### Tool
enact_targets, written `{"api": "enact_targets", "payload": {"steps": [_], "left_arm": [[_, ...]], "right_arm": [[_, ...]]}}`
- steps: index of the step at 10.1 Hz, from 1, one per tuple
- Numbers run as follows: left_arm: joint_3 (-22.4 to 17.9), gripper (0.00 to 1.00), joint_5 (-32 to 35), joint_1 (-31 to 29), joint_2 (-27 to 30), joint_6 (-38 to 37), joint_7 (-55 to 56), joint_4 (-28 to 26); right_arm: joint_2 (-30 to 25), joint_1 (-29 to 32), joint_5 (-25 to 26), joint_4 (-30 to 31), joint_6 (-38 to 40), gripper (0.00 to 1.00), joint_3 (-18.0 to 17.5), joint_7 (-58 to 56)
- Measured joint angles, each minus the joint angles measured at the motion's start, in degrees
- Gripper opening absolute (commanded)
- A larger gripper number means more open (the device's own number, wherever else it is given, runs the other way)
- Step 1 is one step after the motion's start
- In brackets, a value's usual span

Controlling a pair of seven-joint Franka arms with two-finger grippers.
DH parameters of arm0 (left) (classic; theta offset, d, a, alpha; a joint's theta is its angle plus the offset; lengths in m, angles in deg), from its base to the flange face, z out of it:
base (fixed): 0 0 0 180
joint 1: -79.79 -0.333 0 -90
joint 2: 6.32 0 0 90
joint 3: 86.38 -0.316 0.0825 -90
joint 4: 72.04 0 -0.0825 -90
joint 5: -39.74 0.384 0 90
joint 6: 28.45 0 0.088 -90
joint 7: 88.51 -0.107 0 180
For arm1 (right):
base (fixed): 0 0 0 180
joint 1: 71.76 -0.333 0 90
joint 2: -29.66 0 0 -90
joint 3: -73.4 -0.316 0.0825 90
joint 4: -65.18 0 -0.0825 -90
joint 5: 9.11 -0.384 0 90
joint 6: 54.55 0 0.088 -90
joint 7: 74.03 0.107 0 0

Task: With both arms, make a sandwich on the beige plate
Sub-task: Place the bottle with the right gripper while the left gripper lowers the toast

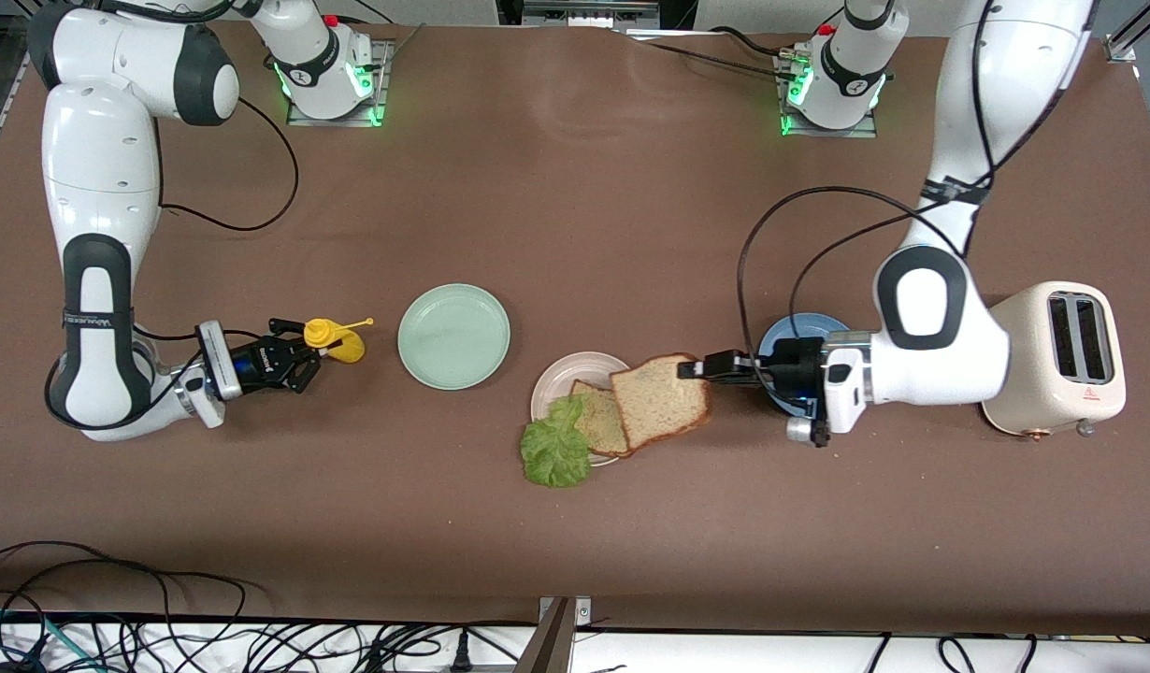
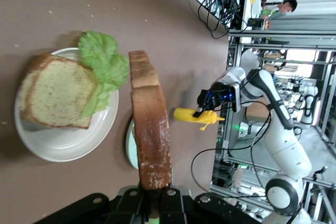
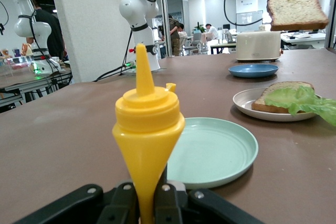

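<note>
The left hand was pinched tight on one crust edge of a square, brown-crusted slice of tan bread, carrying it level in the air over the round, matte, pale pinkish-beige plate. The right hand was clamped on a yellow plastic squeeze bottle with a pointed nozzle, toward the right arm's end of the brown bench, and seemed to be waiting.

Judging by its look, the slice would be light and spongy: it stayed fairly flat from a single edge grip, yet a harder squeeze could dent or tear it. The firmer crust was probably the best place to take hold, as the hand did.

On the beige plate lay a second tan slice with a ruffled green lettuce leaf on it, the leaf spilling over the rim nearest the front camera onto the bench. The leaf looked limp and likely to shift under a dropped slice.

Beside the beige plate stood an empty mint-green plate; a blue plate showed partly under the left arm, near a cream toaster.
</note>
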Motion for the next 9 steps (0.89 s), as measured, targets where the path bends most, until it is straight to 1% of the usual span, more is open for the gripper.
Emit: {"api": "enact_targets", "payload": {"steps": [2, 5, 7, 9], "left_arm": [[0.2, 0.00, -6.6, 1.7, -0.5, 6.4, -2.5, -2.2], [0.4, 0.00, -15.3, 4.6, -2.2, 13.1, -7.1, -3.8], [0.5, 0.00, -22.5, 6.9, -3.9, 16.4, -13.2, -4.3], [0.5, 0.00, -23.7, 8.5, -5.0, 18.1, -14.7, -4.8]], "right_arm": [[1.3, 0.0, 0.0, 0.0, -0.4, 1.00, -0.8, 0.8], [1.7, 0.1, -1.3, -0.1, -0.3, 1.00, -0.8, 4.5], [1.6, 1.0, -1.1, -0.4, 0.1, 1.00, -0.5, 5.5], [1.4, 3.3, 1.2, -1.0, 1.1, 1.00, 0.4, 7.5]]}}
